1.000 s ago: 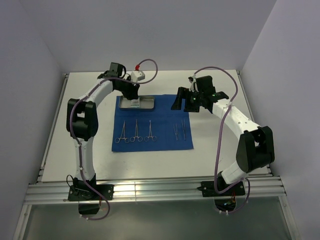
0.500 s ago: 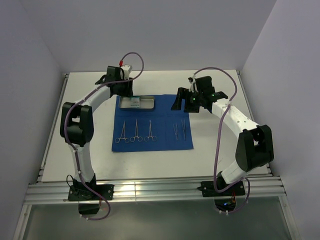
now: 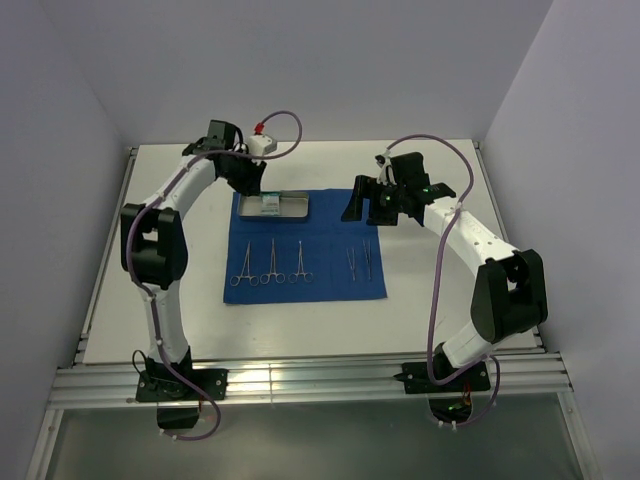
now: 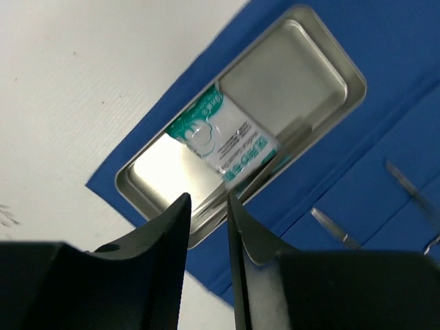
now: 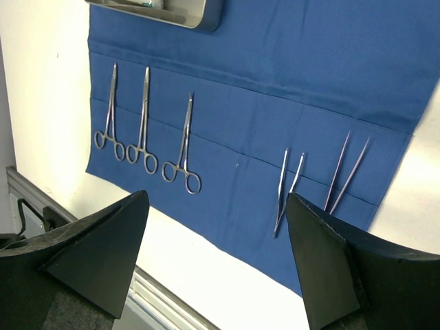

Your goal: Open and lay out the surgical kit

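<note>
The royal-blue cloth [image 3: 330, 272] lies spread flat on the table. The steel tray [image 3: 292, 206] sits on its far left corner with the white-green packet [image 3: 269, 203] inside. Three ring-handled clamps [image 3: 270, 263] lie in a row on the left, two tweezers [image 3: 359, 260] on the right. My left gripper [image 3: 250, 181] hovers over the tray's far left end, jaws nearly together and empty. In the left wrist view [image 4: 208, 206] the packet [image 4: 227, 137] lies in the tray [image 4: 347, 77] beyond the fingertips. My right gripper [image 3: 364, 205] is wide open and empty above the cloth's far right part.
The right wrist view shows the clamps [image 5: 144, 117], both tweezers [image 5: 289, 182], the tray's edge [image 5: 199, 19] and the cloth [image 5: 309, 69] between my open right gripper's [image 5: 216, 206] fingers. White walls enclose the table. An aluminium rail [image 3: 300, 380] runs along the near edge.
My left gripper has drawn back from over the tray toward its far left end and the wrist has turned. The right arm and the kit have not moved.
</note>
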